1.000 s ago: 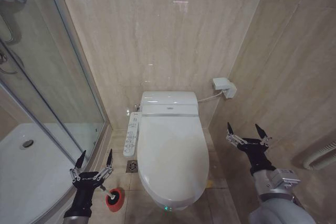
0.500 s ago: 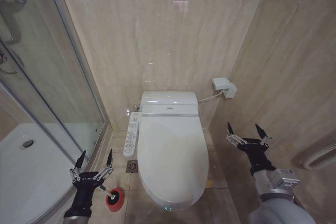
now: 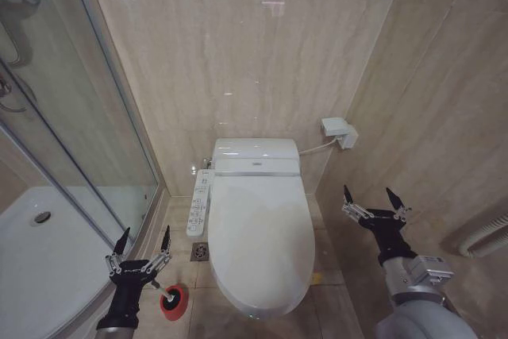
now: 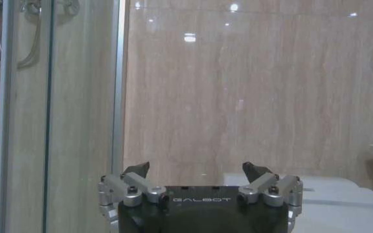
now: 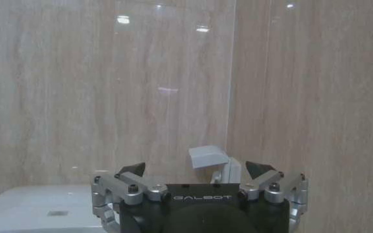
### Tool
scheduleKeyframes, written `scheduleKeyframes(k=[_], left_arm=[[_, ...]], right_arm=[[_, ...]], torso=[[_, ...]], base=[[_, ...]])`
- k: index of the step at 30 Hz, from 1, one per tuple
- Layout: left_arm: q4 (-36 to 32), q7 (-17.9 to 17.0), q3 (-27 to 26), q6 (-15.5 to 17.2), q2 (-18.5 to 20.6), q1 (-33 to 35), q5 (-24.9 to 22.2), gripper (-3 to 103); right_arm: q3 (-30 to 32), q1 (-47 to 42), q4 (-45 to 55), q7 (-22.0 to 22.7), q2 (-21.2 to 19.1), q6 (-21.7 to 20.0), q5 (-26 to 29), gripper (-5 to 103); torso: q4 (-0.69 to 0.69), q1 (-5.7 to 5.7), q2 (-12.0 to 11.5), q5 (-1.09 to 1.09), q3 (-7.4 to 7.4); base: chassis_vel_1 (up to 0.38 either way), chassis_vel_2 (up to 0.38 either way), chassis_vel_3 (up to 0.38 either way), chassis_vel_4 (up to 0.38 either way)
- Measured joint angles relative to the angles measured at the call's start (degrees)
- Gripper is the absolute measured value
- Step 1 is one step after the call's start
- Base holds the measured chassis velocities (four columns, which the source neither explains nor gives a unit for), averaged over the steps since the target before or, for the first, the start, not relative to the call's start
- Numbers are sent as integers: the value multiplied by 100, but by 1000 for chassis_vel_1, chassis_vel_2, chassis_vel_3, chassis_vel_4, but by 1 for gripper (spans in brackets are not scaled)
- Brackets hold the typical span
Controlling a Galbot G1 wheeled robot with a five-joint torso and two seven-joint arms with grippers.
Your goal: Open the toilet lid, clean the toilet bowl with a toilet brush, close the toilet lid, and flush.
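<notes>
The white toilet lid (image 3: 260,236) lies shut over the toilet bowl, which is hidden beneath it. On the floor left of the toilet stands the toilet brush (image 3: 170,300) in its small red holder cup. My left gripper (image 3: 144,239) hangs open just above and left of the brush, holding nothing; it also shows open in the left wrist view (image 4: 198,170). Right of the toilet, my right gripper (image 3: 371,197) is held up open and empty, seen again in the right wrist view (image 5: 197,171).
A glass shower enclosure (image 3: 87,140) with a white tray (image 3: 40,260) stands at the left. A control panel (image 3: 198,205) runs along the toilet's left side, and a floor drain (image 3: 199,252) lies beside it. A white wall box (image 3: 336,130) sits at the right wall, which is close.
</notes>
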Motion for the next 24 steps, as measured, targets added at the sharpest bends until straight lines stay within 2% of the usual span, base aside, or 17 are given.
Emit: scheduleKeyframes(k=[24], left_arm=[[0,0,0,0,0,0,0,97]], right_arm=[[0,0,0,0,0,0,0,100]], torso=[[0,0,0,0,0]], base=[[0,0,0,0]])
